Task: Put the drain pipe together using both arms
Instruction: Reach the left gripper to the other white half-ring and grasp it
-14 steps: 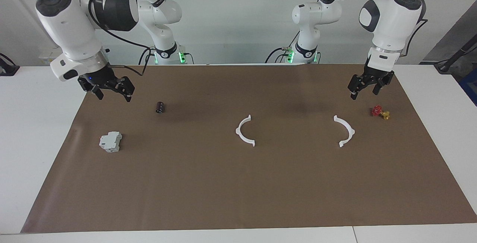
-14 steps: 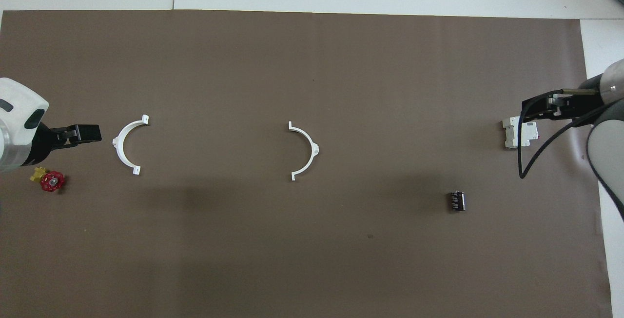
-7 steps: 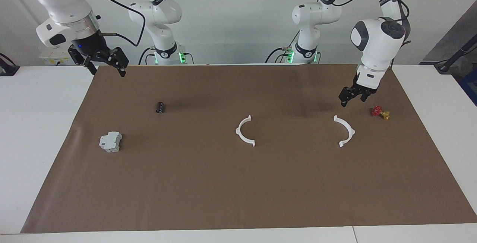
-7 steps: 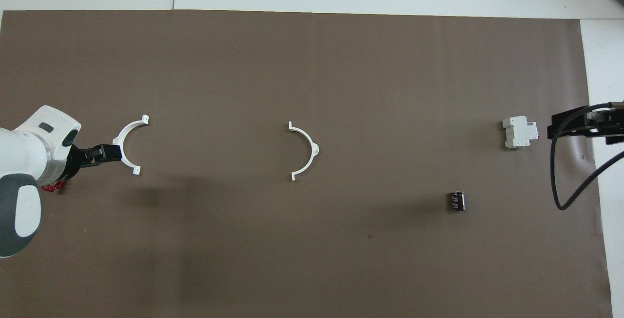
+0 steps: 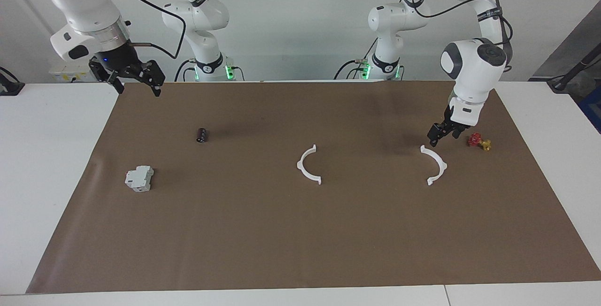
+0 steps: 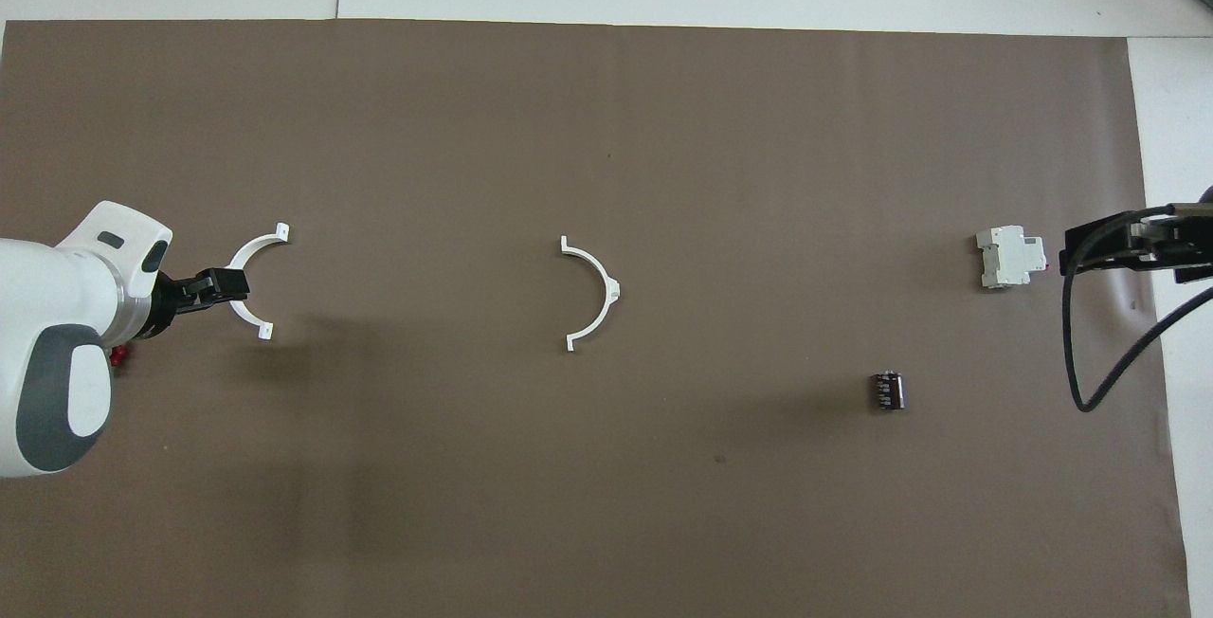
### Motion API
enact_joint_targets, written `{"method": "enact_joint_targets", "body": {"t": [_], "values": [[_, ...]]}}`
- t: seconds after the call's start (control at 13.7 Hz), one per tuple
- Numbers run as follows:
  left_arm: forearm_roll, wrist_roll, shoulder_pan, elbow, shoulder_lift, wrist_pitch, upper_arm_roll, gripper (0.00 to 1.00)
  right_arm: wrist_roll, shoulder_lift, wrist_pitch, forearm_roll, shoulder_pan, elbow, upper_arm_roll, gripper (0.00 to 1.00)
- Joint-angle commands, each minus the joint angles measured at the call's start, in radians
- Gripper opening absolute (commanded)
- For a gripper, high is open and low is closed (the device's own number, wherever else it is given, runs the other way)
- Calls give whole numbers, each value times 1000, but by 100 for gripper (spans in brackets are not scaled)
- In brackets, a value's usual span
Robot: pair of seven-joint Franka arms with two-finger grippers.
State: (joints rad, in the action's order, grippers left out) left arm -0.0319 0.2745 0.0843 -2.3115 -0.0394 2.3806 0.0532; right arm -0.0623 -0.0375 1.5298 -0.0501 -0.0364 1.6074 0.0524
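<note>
Two white half-rings of the drain pipe lie apart on the brown mat (image 5: 300, 240). One (image 5: 299, 165) is mid-table and also shows in the overhead view (image 6: 606, 279). The other (image 5: 443, 165) lies toward the left arm's end, also in the overhead view (image 6: 244, 251). My left gripper (image 5: 434, 139) hangs low just above this second half-ring's end nearer the robots; from overhead the left gripper (image 6: 232, 286) covers the middle of its arc. My right gripper (image 5: 137, 87) is open, empty and raised over the mat's side edge at the right arm's end; in the overhead view the right gripper (image 6: 1071, 253) shows at the frame's edge.
A grey-white boxy block (image 5: 139, 178) and a small black cylinder (image 5: 202, 135) lie toward the right arm's end. A red-and-yellow valve (image 5: 479, 141) lies beside the left gripper, mostly hidden under the left arm from overhead (image 6: 118, 357).
My left gripper has come down and moved in toward the half-ring at its end. My right gripper has risen and pulled back from near the block toward the mat's side edge.
</note>
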Motion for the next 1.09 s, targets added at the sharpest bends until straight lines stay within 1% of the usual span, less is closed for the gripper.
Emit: {"method": "enact_joint_targets", "body": {"t": [0.0, 0.15, 0.36, 0.51, 0.58, 1.02], "values": [[-14, 79, 8, -43, 42, 107, 8, 100, 50, 11, -33, 2, 10, -27, -8, 100], [-14, 109, 0, -43, 82, 158, 8, 100, 39, 10, -51, 51, 15, -27, 0, 100], [-14, 91, 2, -46, 95, 163, 8, 100, 41, 5, -37, 30, 12, -14, 0, 100], [-14, 101, 0, -46, 125, 180, 8, 100, 39, 1, -16, 3, 7, -9, -5, 100], [-14, 100, 0, -46, 128, 202, 8, 100, 38, 1, -14, 1, 7, -9, -5, 100], [-14, 94, 0, -55, 128, 204, 8, 99, -8, -1, -14, 21, 13, -3, -8, 100]]}}
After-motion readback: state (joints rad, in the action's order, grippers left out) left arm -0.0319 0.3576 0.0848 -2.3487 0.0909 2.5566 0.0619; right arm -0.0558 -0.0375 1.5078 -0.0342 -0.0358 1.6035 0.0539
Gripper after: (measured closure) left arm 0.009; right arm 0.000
